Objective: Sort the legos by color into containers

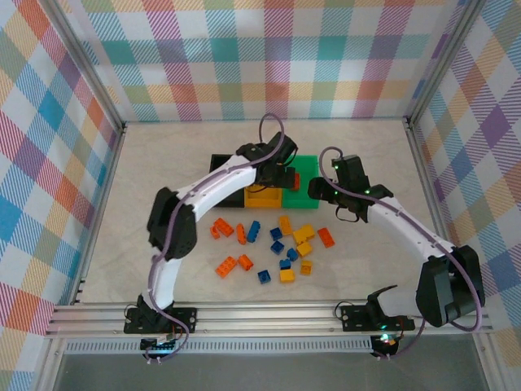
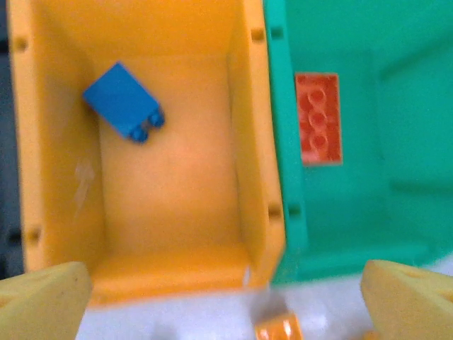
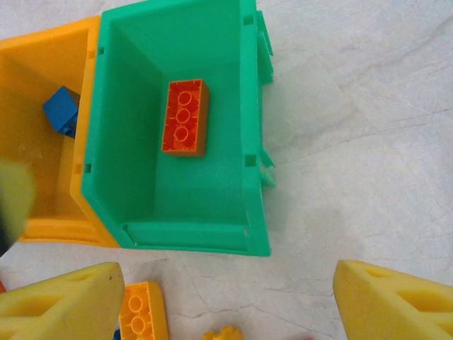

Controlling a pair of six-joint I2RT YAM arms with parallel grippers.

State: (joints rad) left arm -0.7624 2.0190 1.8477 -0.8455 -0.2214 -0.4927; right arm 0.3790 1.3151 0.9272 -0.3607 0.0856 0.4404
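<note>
Nearest the arms, loose legos [image 1: 303, 235] in orange, yellow and blue lie scattered on the table [image 1: 163, 163]. Beyond them, the left gripper [image 2: 226, 297] hangs open and empty above the yellow-orange bin [image 2: 170, 198], which contains a blue brick [image 2: 122, 100]. The right gripper [image 3: 230, 304], jaws also apart, hovers near the green bin [image 3: 191, 237], where an orange brick [image 3: 185, 117] lies.
</note>
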